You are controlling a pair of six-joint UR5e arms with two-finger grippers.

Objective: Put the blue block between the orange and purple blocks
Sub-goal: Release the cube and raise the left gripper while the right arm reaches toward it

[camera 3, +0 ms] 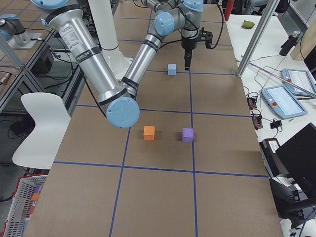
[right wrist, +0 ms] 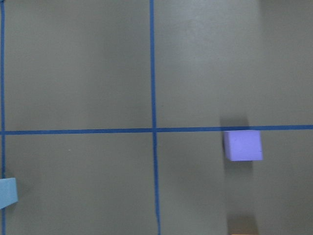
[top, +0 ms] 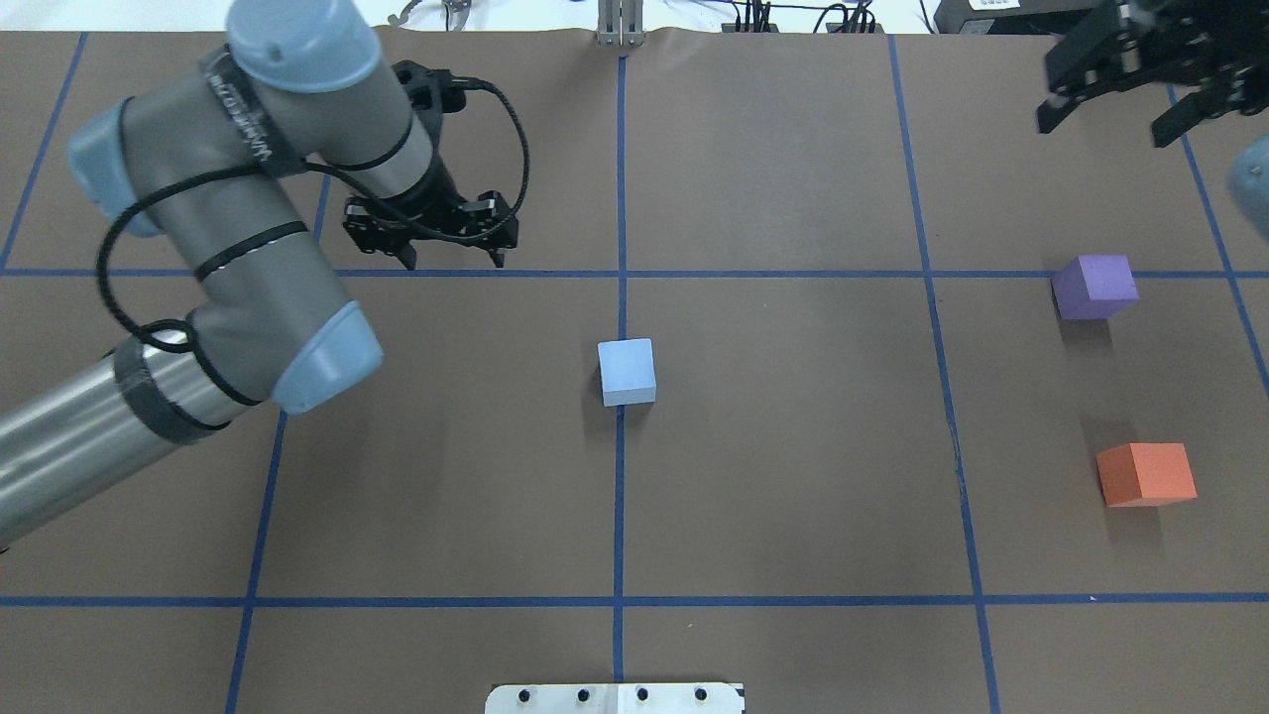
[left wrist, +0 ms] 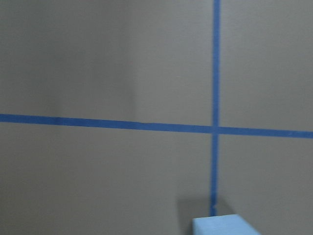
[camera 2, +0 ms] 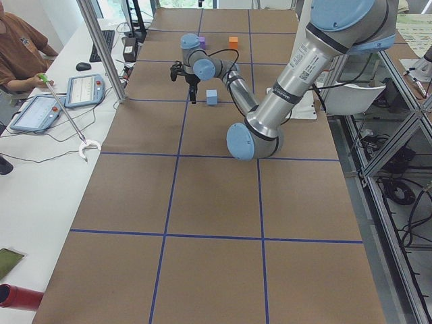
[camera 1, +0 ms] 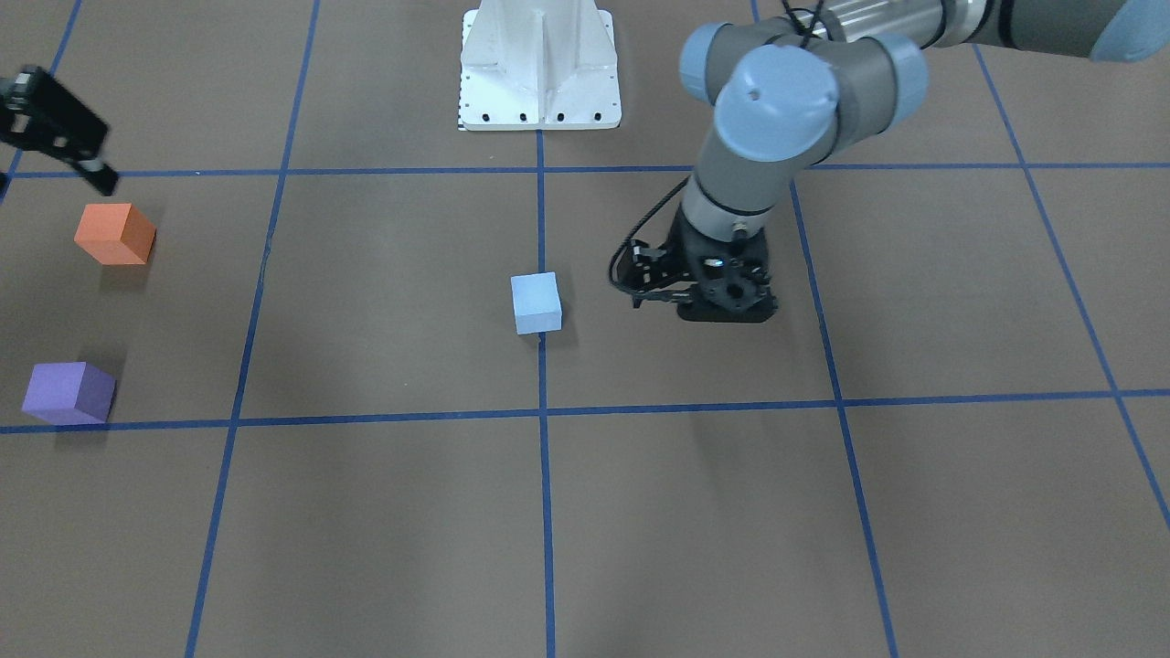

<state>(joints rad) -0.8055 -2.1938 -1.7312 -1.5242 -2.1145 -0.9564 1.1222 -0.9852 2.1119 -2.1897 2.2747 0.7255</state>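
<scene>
The light blue block [top: 627,371] sits on the centre tape line of the brown table; it also shows in the front view [camera 1: 536,303] and at the bottom edge of the left wrist view [left wrist: 225,225]. The purple block [top: 1094,287] and the orange block [top: 1145,474] stand apart on the robot's far right, with a bare gap between them. My left gripper [top: 451,262] is open and empty, well above the table, to the left of and beyond the blue block. My right gripper [top: 1110,124] is open and empty, raised beyond the purple block.
Blue tape lines divide the table into squares. The white robot base plate [camera 1: 539,68] is at the robot's edge. An operator [camera 2: 20,54] and tablets [camera 2: 84,88] are at a side bench beyond the table's far edge.
</scene>
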